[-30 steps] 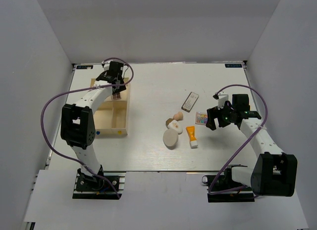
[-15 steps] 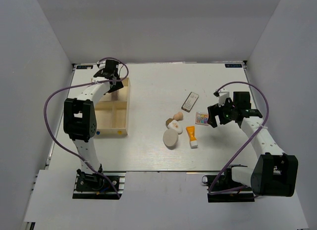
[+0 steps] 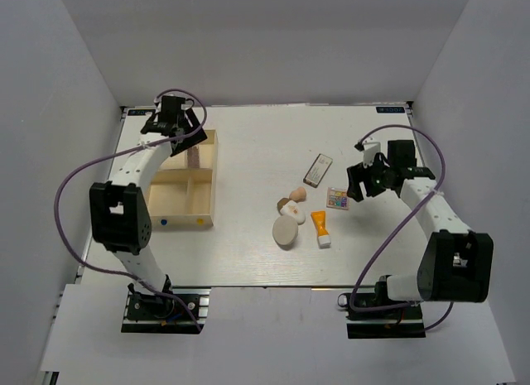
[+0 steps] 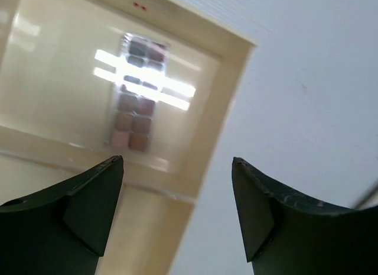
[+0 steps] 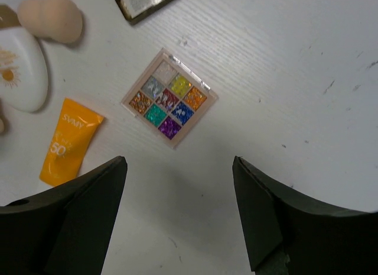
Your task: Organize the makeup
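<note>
Two hands are in view, both spread and empty. The left hand (image 4: 177,162) hangs over the far right corner of the wooden tray (image 3: 213,180), its fingers (image 4: 88,198) wide apart with nothing between them. Below it, one slim case (image 4: 134,97) lies flat in the tray's far compartment, near the right wall.

Everything else sits on the counter (image 3: 248,145), to the right of the tray. Nearest the tray is the cream round compact (image 3: 284,231), with a white oval piece (image 3: 292,211) and the beige sponge (image 3: 296,194) just behind it. The orange tube (image 3: 320,228) with its white cap lies just right of the compact. The second slim case (image 3: 318,170) lies farther back, apart from that cluster. Farthest from the tray is the multicolour square palette (image 5: 170,99), flat on the counter. The right hand (image 5: 177,162) hovers above it with fingers parted, touching nothing. In the wrist view the palette shows just beyond the gap between them.
</note>
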Controlling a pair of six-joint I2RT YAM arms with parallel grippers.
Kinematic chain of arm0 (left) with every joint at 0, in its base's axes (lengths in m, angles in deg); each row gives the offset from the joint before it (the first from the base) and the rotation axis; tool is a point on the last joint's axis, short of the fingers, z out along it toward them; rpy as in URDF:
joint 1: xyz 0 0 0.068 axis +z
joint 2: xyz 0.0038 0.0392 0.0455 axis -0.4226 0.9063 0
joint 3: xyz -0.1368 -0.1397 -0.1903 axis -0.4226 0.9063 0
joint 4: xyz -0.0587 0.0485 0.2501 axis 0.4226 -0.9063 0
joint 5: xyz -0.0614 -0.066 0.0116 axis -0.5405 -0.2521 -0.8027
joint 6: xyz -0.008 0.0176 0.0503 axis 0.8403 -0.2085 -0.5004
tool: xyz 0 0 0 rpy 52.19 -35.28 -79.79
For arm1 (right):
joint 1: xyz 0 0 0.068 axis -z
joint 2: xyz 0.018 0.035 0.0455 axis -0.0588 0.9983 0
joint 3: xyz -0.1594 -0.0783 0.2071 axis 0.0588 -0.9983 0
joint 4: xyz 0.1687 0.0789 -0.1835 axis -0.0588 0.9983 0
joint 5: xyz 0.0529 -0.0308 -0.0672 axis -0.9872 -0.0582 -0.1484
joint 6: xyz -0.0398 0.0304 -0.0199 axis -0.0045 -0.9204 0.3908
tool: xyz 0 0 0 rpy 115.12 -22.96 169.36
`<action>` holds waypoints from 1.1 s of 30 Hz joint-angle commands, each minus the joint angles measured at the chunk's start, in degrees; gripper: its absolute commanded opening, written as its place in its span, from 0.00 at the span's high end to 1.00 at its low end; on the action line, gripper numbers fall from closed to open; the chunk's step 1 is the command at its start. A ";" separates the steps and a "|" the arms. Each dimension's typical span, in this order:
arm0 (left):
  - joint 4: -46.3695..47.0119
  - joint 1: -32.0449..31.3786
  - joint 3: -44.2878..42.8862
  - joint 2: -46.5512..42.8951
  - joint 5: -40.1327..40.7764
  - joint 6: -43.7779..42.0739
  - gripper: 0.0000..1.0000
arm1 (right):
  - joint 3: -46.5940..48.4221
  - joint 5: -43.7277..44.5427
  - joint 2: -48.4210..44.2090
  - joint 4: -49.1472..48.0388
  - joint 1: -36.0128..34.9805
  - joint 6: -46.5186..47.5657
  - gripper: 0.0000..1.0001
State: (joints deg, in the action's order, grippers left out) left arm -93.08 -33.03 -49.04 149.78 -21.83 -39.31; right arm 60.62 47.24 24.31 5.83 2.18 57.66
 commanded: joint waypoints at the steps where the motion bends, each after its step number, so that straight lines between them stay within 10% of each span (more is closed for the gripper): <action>1: 1.92 0.03 4.07 -10.82 -11.03 0.61 0.17 | 5.79 -3.45 4.23 -1.63 -0.21 -0.80 0.24; 12: 0.34 -0.49 23.05 -33.94 -14.92 0.88 0.19 | 30.58 -4.25 26.75 4.35 -4.42 -20.05 0.27; 18: -4.49 -1.02 27.19 -41.76 -13.51 3.07 0.19 | 31.90 7.79 31.49 2.15 -9.79 -32.52 0.11; 33: -10.91 -1.02 28.07 -46.62 -12.54 3.51 0.20 | 38.93 22.38 42.05 1.80 -17.70 -47.48 0.11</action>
State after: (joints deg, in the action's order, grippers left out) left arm -102.40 -33.84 -21.09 104.82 -35.20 -36.01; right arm 96.53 66.10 65.05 7.92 -13.53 13.84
